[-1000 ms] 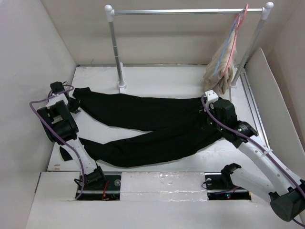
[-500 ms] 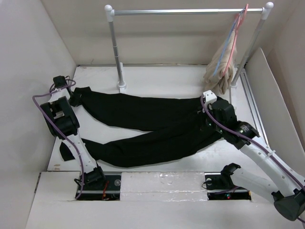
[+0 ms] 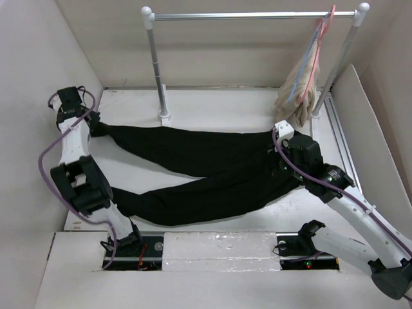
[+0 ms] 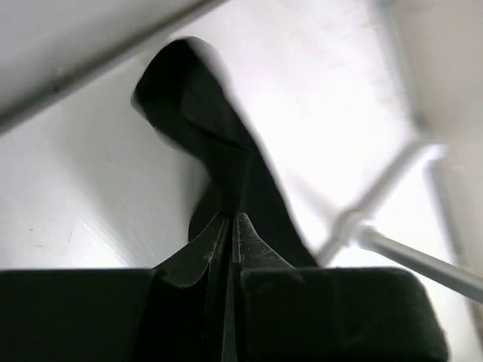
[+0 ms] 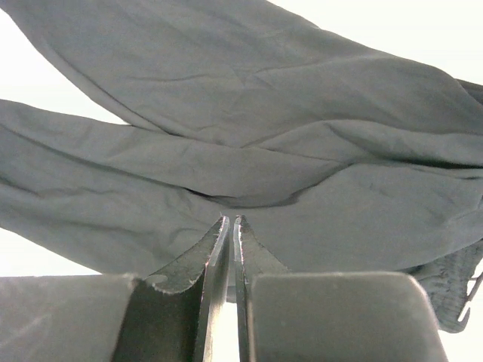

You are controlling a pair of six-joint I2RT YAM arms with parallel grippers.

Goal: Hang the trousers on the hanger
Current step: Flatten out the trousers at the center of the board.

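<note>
Top external: left end effector [image 3: 98, 127] pinches trousers [image 3: 193, 154] hem beside wall [image 3: 45, 64].

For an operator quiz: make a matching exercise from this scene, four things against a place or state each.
1 trousers
2 hanger
3 beige garment
4 left pincer

A light blue, hooked on the rail
B shut on a leg end
C spread flat on the table
D draped beside the right post

Pairs: 1-C, 2-A, 3-D, 4-B

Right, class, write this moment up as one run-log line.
left pincer: shut on trousers leg end | right pincer: shut and empty above waist | trousers: lying on table | hanger: on rail
</note>
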